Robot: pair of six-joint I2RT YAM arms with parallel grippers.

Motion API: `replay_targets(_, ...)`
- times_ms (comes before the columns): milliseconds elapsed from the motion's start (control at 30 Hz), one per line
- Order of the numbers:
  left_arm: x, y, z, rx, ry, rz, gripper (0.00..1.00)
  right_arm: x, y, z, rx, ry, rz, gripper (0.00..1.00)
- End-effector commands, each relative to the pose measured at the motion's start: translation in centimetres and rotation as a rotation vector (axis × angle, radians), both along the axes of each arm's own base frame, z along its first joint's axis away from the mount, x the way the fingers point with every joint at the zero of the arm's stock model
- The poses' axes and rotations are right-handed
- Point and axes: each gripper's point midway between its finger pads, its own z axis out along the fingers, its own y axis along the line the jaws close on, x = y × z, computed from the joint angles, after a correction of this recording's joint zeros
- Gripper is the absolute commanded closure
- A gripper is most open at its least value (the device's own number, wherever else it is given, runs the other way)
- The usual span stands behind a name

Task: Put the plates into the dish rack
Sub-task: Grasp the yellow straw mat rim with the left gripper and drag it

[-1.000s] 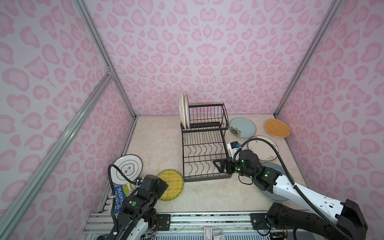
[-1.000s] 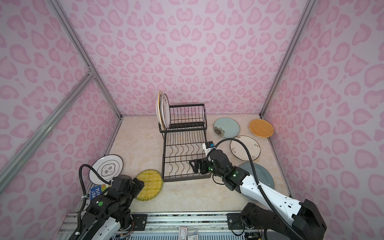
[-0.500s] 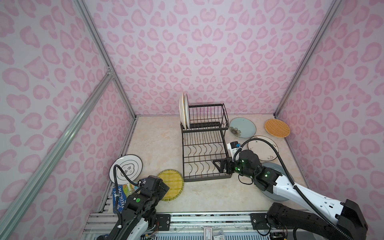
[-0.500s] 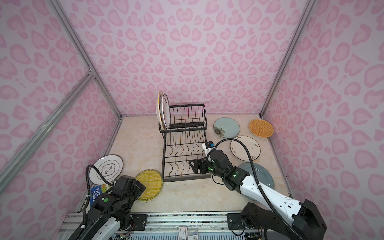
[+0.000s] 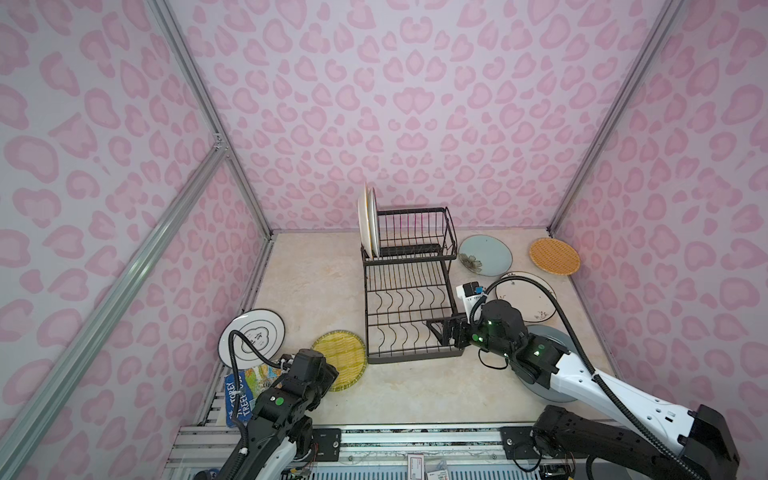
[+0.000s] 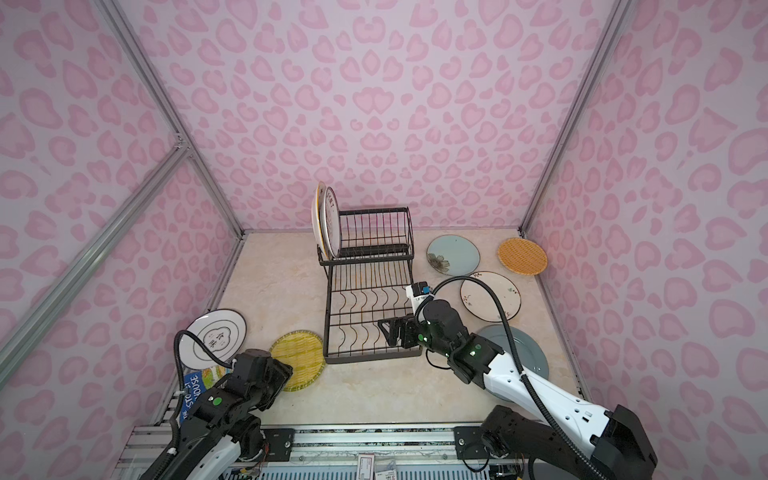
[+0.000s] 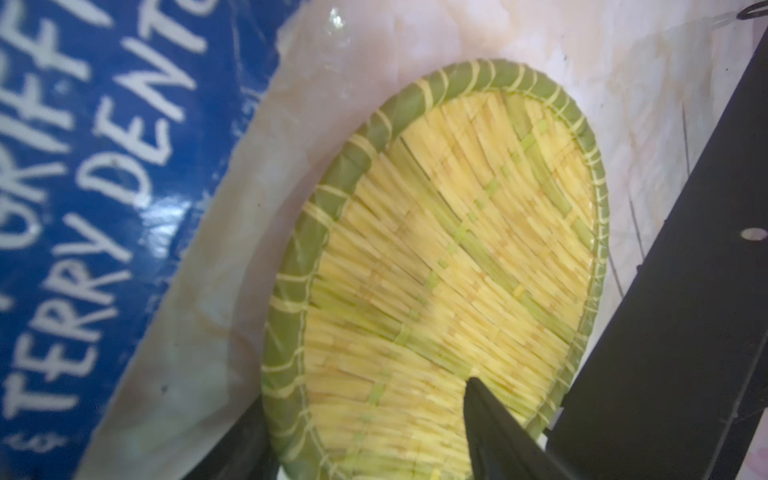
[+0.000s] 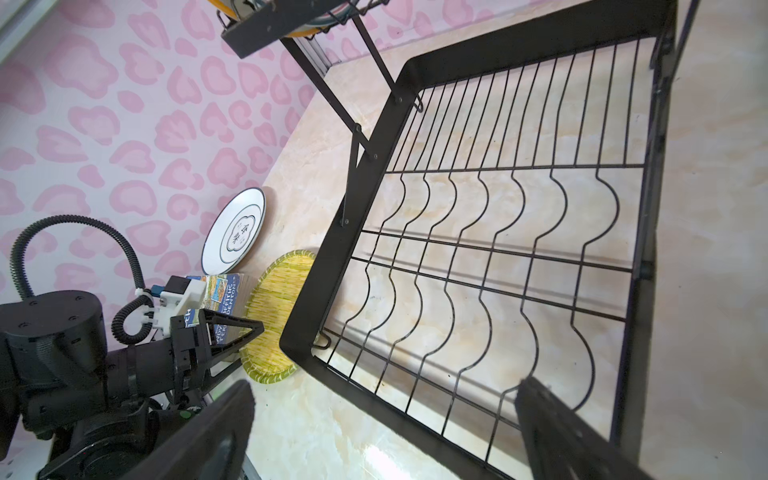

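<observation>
Plates (image 5: 485,254) are lying mostly on the table around the dish rack (image 5: 415,358), while two upright plates (image 6: 326,222) are standing in its raised tier, the nearer one carrying lettering too small to read. The left gripper (image 7: 363,395) is reaching over the yellow woven-look plate (image 7: 449,257), its jaws standing apart on either side of the near rim. Beside that plate, a blue book (image 7: 104,187) is showing white capitals reading "TERRY DENT" and "GRIFFI", both cut off at the picture's edge. A white plate (image 6: 216,334) with black Chinese characters is sitting tilted by the left wall. The right gripper (image 8: 384,384) is hovering over the rack's lower tray, jaws wide apart and holding nothing.
</observation>
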Motion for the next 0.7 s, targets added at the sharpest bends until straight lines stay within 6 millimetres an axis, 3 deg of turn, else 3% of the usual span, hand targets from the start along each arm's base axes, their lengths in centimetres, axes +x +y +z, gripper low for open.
replay_targets(0,-0.8,0.0,-0.7,-0.015,0.036,0.009,0.42,-0.1,-0.2,-0.1,0.02,-0.008,-0.01,0.03)
replay_targets(467,0.2,0.3,-1.3,-0.058,-0.013,0.113,0.73,-0.4,-0.6,0.3,0.027,-0.017,-0.016,0.03)
replay_targets(667,0.6,1.0,-0.1,-0.036,-0.056,0.146,0.82,-0.3,-0.6,0.2,0.021,-0.017,-0.015,0.03)
